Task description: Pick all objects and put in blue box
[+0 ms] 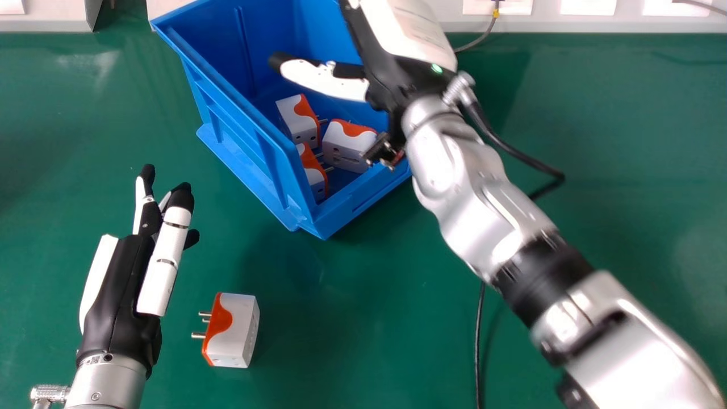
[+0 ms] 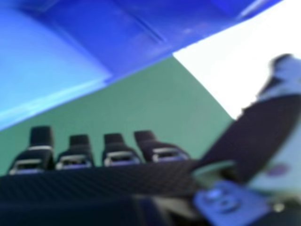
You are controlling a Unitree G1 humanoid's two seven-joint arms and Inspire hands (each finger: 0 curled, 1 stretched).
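While three white-and-orange plastic plug adapters (image 1: 298, 120) are lying inside blue plastic box (image 1: 253, 153), you're apparently between placing and last pick. Black-and-white right hand (image 1: 326, 79) is hanging over box's right part, open, gripping nothing. Fourth white-and-orange adapter (image 1: 238, 329) is sitting on green tabletop (image 1: 352, 318), nearside of box. Black-and-white left hand (image 1: 122, 289), open too, is poising left of box. Next move is likely calling for clearing rim, then grasping fourth adapter.
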